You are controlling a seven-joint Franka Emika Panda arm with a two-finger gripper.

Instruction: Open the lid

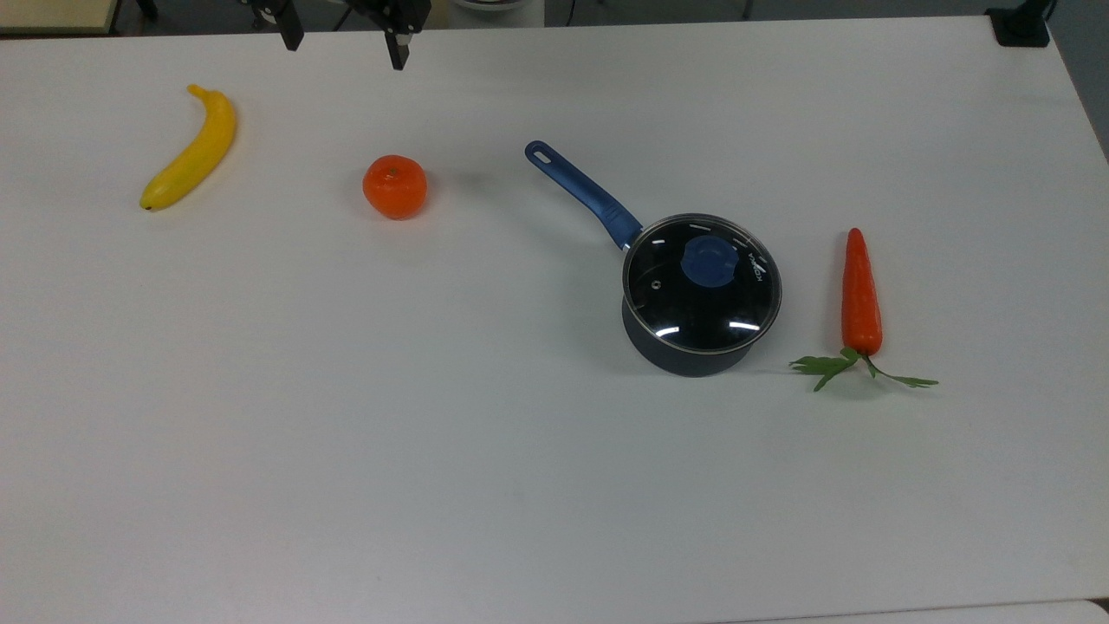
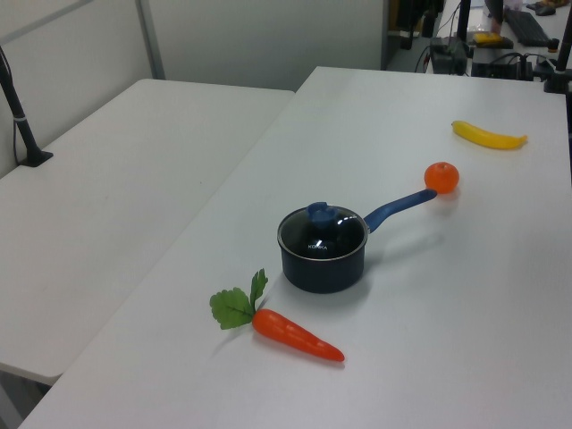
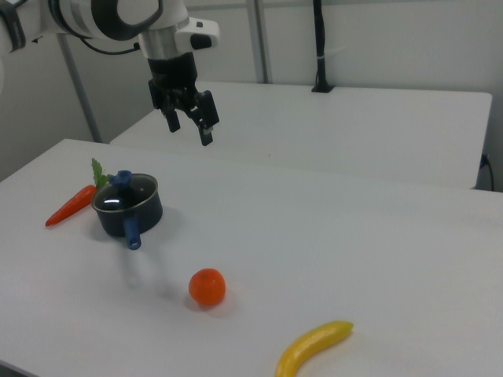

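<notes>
Your gripper (image 3: 189, 128) hangs high above the table (image 1: 346, 433), jaws spread and holding nothing, well apart from the lid (image 1: 702, 283), which sits closed on the saucepan (image 3: 135, 216) beside the carrot (image 1: 860, 295).

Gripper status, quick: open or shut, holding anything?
Gripper: open and empty, hanging in the air above the table, well clear of the lid, which sits on the saucepan.
</notes>
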